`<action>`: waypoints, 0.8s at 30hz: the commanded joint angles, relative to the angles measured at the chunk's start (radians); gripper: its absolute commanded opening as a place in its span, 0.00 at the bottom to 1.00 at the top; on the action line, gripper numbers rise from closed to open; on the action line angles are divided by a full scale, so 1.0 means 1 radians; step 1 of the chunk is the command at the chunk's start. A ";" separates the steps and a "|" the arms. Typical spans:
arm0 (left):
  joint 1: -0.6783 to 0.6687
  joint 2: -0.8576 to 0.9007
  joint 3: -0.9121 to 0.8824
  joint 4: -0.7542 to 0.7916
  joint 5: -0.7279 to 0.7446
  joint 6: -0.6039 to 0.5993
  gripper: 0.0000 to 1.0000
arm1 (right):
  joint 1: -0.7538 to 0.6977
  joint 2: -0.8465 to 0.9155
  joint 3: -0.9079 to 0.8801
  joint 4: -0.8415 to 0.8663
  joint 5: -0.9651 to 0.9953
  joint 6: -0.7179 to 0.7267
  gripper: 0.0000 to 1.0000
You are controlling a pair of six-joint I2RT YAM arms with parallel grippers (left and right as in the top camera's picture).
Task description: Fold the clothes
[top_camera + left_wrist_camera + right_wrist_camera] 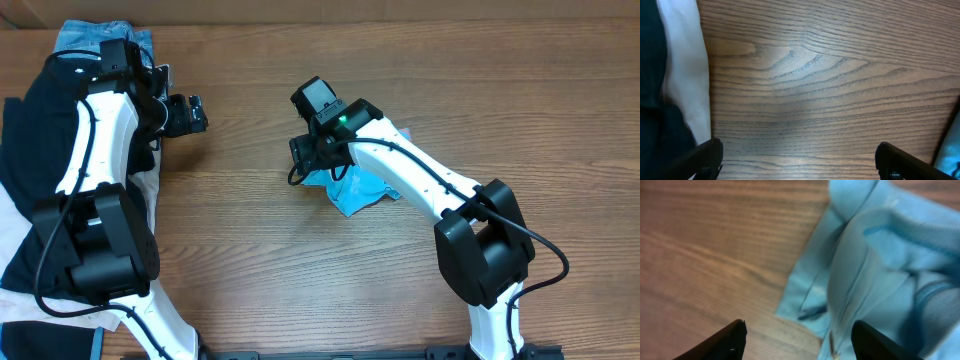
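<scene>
Wood-grain bench (250, 260) fills every view, with a heap of other garments, among them a black T-shirt (30, 130) and blue jeans (80, 38), pushed to its left edge. The light blue T-shirt (352, 194) lies crumpled near the middle of the bench, partly hidden under the right forearm, so its full outline cannot be read; what shows runs roughly side to side.

The right gripper (800, 325) hangs just over the shirt's left end with its jaws moderately apart and nothing clamped between them. From its wrist camera, the cloth spreads ahead and to the right, and a folded edge runs in toward the gap between the fingers, while bare wood lies to the left.

The left gripper (198, 112) is spread wide and empty over bare wood, well apart from the shirt, which lies off to its right.

The right arm is clearly the nearer, so a first pinch on that near edge looks like its job; spreading the bundle flat would likely need the left arm to cross over
</scene>
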 commanded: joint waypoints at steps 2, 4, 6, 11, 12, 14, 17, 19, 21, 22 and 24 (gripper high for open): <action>0.007 -0.020 -0.003 0.004 0.016 -0.007 1.00 | -0.001 0.022 0.000 0.022 0.178 0.062 0.70; 0.008 -0.020 -0.003 0.004 0.005 -0.007 1.00 | -0.001 0.033 0.000 0.025 0.225 0.085 0.70; 0.008 -0.020 -0.003 0.004 -0.015 -0.007 1.00 | 0.000 0.047 0.000 0.027 0.250 0.087 0.70; 0.009 -0.020 -0.003 0.005 -0.045 -0.007 1.00 | 0.004 0.102 0.000 0.043 0.272 0.086 0.70; 0.010 -0.020 -0.003 0.005 -0.053 -0.007 1.00 | 0.004 0.113 0.000 0.051 0.272 0.086 0.70; 0.010 -0.020 -0.003 0.006 -0.060 -0.008 1.00 | 0.005 0.129 0.001 0.070 0.266 0.085 0.70; 0.010 -0.020 -0.003 0.006 -0.063 -0.008 1.00 | 0.005 0.143 0.000 0.088 0.252 0.082 0.70; 0.011 -0.020 -0.003 0.006 -0.063 -0.008 1.00 | 0.005 0.146 0.000 0.089 0.253 0.079 0.70; 0.012 -0.020 -0.003 0.006 -0.063 -0.008 1.00 | 0.005 0.148 0.000 0.089 0.253 0.074 0.67; 0.012 -0.020 -0.003 0.006 -0.063 -0.008 1.00 | 0.005 0.150 0.000 0.088 0.253 0.071 0.63; 0.012 -0.020 -0.003 0.005 -0.063 -0.009 1.00 | 0.005 0.159 0.000 0.083 0.253 0.065 0.49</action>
